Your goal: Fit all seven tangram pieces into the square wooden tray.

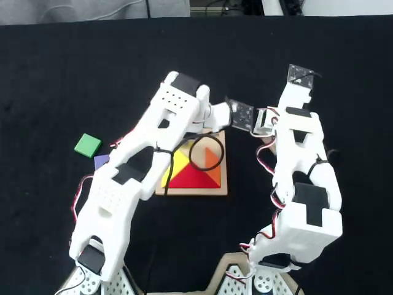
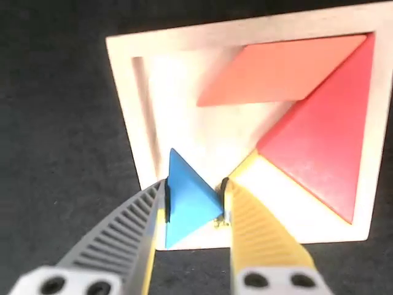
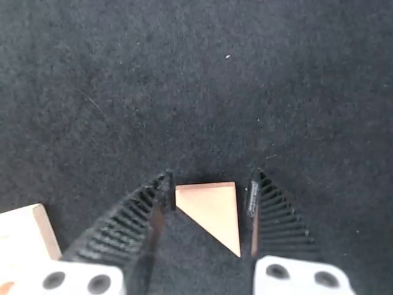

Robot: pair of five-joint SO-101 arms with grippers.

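Jaws on your left arm are closed on a blue triangle, held over the bare part of the wooden tray by its rim, next to the yellow triangle, red triangle and orange parallelogram already inside. Your right jaws stand slightly apart, just beside either side of a peach triangle lying flat on the black tabletop close to the tray. A green square and a purple piece lie together on the tabletop, well apart from the tray.

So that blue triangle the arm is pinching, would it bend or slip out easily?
The blue triangle looks like a flat, rigid block, so it probably won't bend. Pinched on slanted edges by the left end effector, it might twist or slip. Being flat, it shouldn't roll.
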